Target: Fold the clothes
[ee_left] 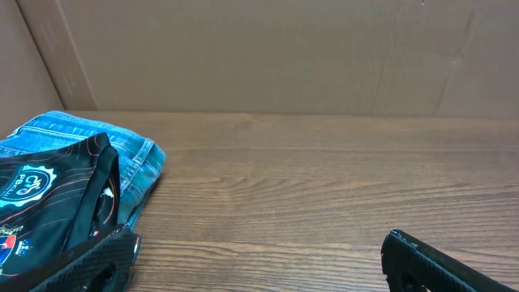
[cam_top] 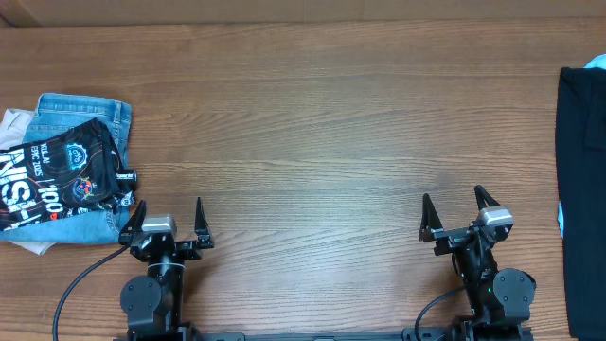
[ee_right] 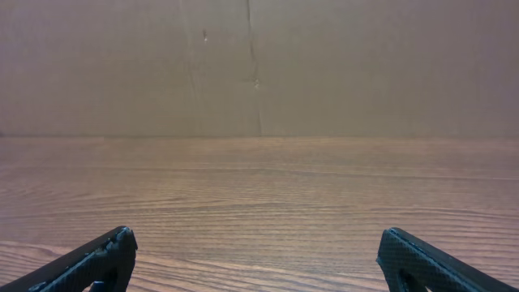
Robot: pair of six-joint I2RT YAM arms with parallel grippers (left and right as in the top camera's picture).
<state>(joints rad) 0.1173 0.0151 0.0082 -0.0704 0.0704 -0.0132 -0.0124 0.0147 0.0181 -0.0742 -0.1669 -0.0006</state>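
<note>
A pile of folded clothes lies at the table's left edge: blue jeans with a black printed shirt on top and white cloth under them. The pile also shows in the left wrist view, jeans and black shirt. A dark garment lies along the right edge. My left gripper is open and empty at the front left, just right of the pile. My right gripper is open and empty at the front right. Both show wide-apart fingers in their wrist views, left and right.
A wooden table spans the view, bare wood between the two garment spots. A brown cardboard wall stands behind the table. A bit of light blue cloth peeks at the far right corner.
</note>
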